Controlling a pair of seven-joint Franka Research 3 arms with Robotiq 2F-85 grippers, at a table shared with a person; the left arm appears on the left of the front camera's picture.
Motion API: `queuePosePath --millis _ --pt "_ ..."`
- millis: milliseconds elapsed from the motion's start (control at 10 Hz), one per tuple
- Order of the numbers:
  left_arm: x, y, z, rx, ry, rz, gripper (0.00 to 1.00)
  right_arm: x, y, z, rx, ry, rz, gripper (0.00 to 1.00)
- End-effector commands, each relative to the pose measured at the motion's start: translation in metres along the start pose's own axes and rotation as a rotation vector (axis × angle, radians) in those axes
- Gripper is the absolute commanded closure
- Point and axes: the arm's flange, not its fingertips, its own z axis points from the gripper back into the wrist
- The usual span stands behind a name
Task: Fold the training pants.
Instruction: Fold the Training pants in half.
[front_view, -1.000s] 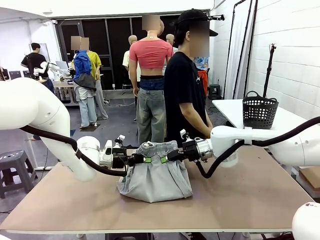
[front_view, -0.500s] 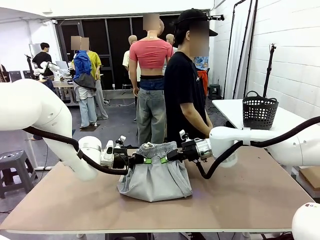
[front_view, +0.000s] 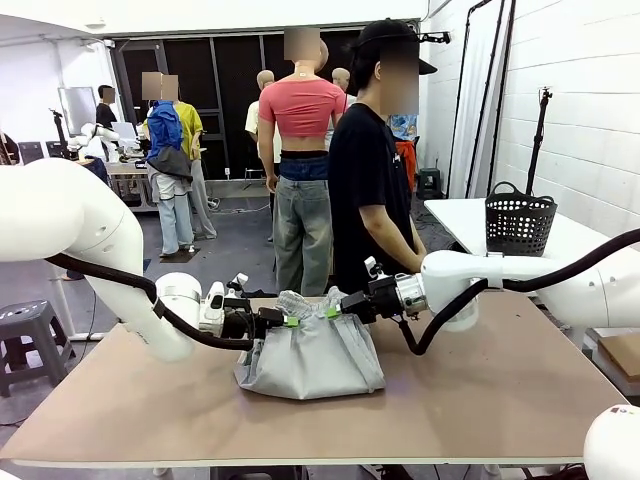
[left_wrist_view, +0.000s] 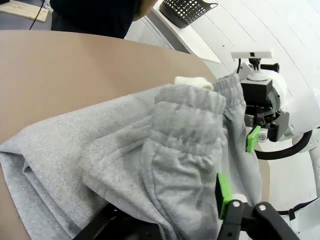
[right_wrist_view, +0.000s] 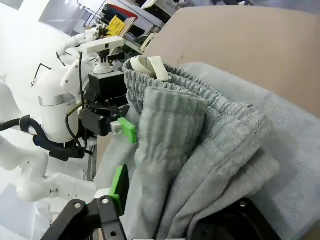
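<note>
Grey pants (front_view: 312, 357) bunched between spread left gripper (front_view: 284, 321) and right gripper (front_view: 337, 310); waistband draped over fingers, could snag, undoing fold.

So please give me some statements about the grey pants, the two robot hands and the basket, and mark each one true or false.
1. The training pants lie bunched on the brown table. True.
2. The black basket stands on the same table as the pants. False: it stands on a white table to the right.
3. The left hand and the right hand are both at the waistband. True.
4. The person is pulling on the pants. False: the person stands behind the table, hands off the pants.
5. The pants are blue denim. False: they are light grey jersey.
</note>
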Motion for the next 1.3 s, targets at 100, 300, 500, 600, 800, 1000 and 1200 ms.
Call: queuePosePath --millis 100,300,500,600,800,1000,1200 --pt "0.01 -0.01 0.013 0.034 -0.013 0.0 0.0 -0.001 0.011 0.018 -0.163 0.004 -0.023 0.0" --pt "0.013 -0.02 0.032 0.088 -0.024 -0.016 0.0 0.002 0.023 0.039 -0.246 -0.005 -0.011 0.0" --pt "0.024 -0.039 0.061 0.133 -0.057 -0.058 0.0 0.008 0.043 0.057 -0.291 -0.024 0.025 0.0" --pt "0.028 -0.051 0.071 0.14 -0.071 -0.082 0.0 0.01 0.056 0.066 -0.313 -0.034 0.046 0.0" --pt "0.034 -0.064 0.082 0.121 -0.09 -0.116 0.0 0.014 0.077 0.073 -0.334 -0.05 0.104 0.0" --pt "0.039 -0.059 0.079 0.127 -0.091 -0.106 0.0 0.02 0.064 0.073 -0.302 -0.036 0.102 0.0" --pt "0.039 -0.059 0.079 0.127 -0.091 -0.106 0.0 0.02 0.064 0.073 -0.302 -0.036 0.102 0.0"
